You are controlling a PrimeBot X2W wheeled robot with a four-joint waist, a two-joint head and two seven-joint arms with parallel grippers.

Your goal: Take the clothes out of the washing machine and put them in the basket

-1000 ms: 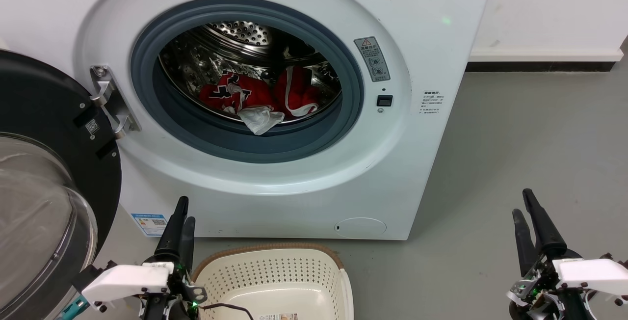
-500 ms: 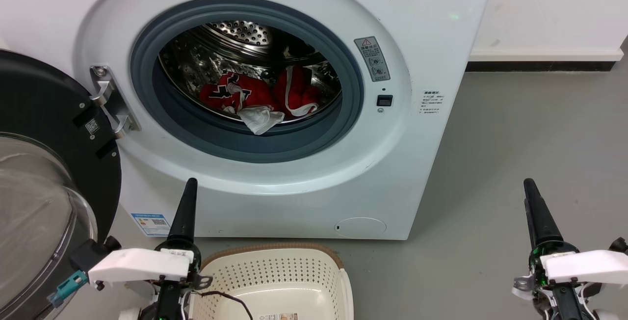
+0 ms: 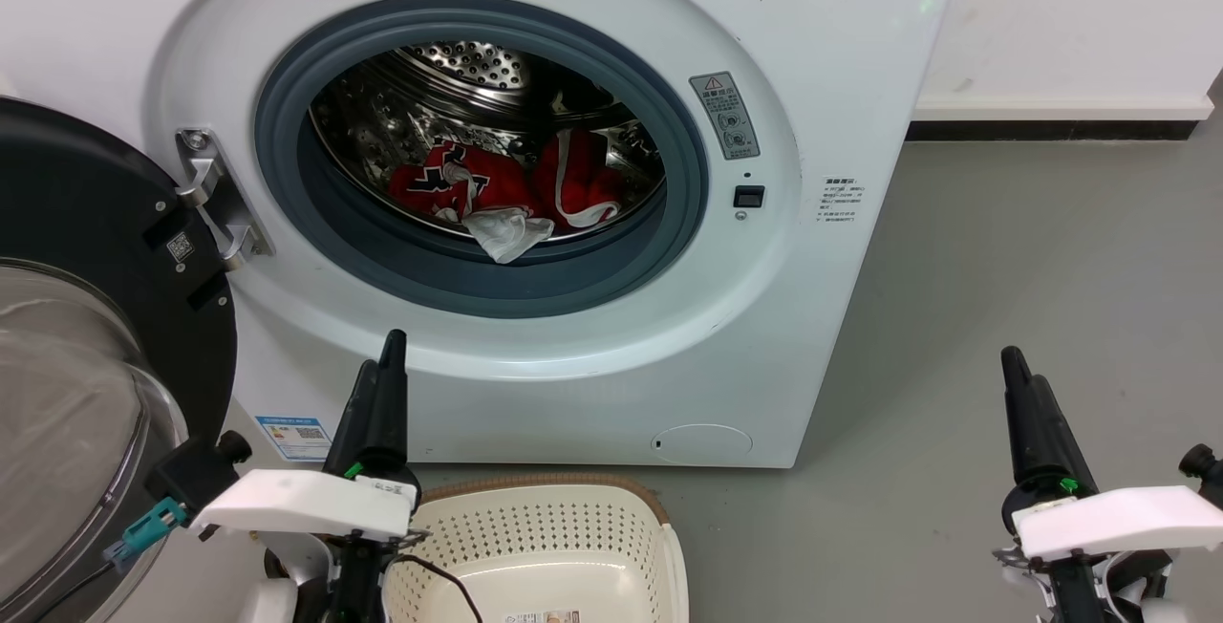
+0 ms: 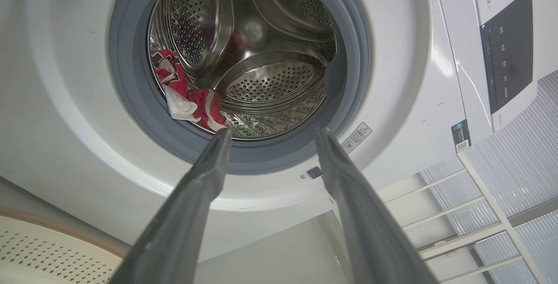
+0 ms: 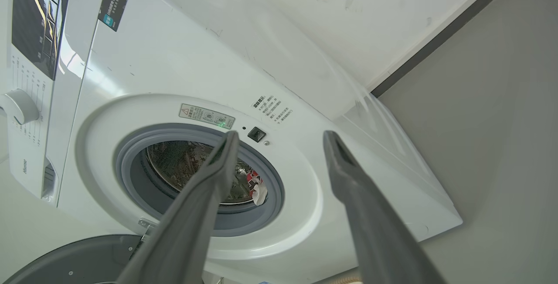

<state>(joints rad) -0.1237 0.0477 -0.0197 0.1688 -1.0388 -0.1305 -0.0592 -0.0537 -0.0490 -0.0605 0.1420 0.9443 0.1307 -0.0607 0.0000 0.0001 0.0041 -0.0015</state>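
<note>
**Washer door open, load in drum, both grippers free**

1. Washing machine. The washing machine [image 3: 841, 78] stands on the grey floor [image 3: 1003, 269] against a white wall [image 3: 1070, 11]. Its round black-framed door [image 3: 86, 222] is swung fully open to the robot's left and hangs on a metal hinge [image 3: 215, 198]. The grey rubber ring [image 3: 535, 284] and the perforated steel drum [image 3: 468, 64] are exposed. A warning label [image 3: 724, 115] sits on the white front, just right of the ring.

2. Clothes. The clothes [image 3: 478, 185] lie inside the drum, on its lower part and close to the opening. They are bunched red fabric with white trim and black-and-white lettering. A white cloth piece [image 3: 504, 231] lies in front of the red bundle and droops over the drum's lip onto the rubber ring.

3. Basket. The basket [image 3: 535, 523] stands on the floor directly in front of the washer, below the door opening and apart from the cabinet. Its brown rim faces the machine. A paper label [image 3: 543, 616] lies on its bottom.

4. Left gripper. The left gripper [image 4: 273, 132] is raised beside the basket's left edge and points up at the washer's front. In its wrist view the two fingers are spread apart with nothing between them, and the drum opening is framed in the gap. It is touching neither clothes nor machine.

5. Right gripper. The right gripper [image 5: 282, 133] is held over bare floor, well to the right of the washer. Its fingers are likewise spread, with nothing held.
</note>
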